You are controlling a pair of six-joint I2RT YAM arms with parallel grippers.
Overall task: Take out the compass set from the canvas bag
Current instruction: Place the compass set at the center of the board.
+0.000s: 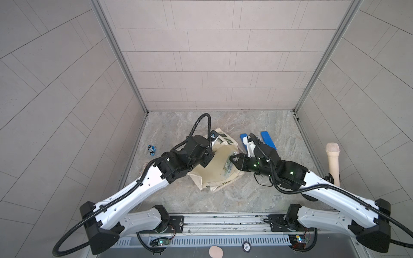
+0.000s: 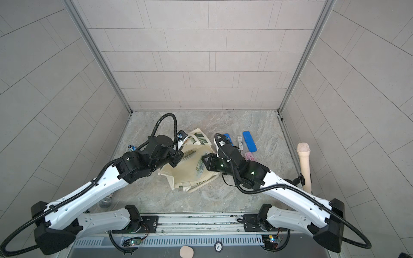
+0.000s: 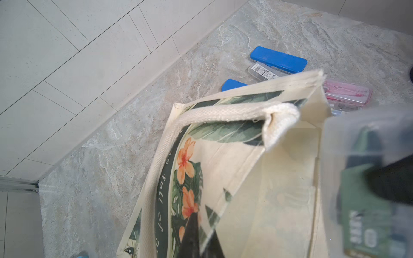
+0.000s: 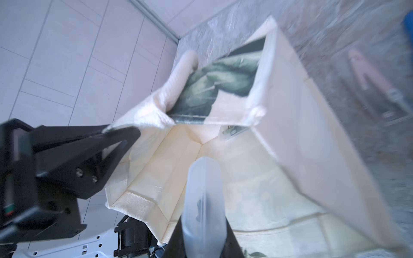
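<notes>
The left gripper is pinched shut on the rim of the canvas bag, probably to keep its mouth open. The right gripper is squeezed tight on the compass set (a see-through case with a green label). The case hangs over the open mouth; I cannot tell if it is fully out. A blue case and a pink case lie on the table just beside the bag. The floppy handle could snag the case.
</notes>
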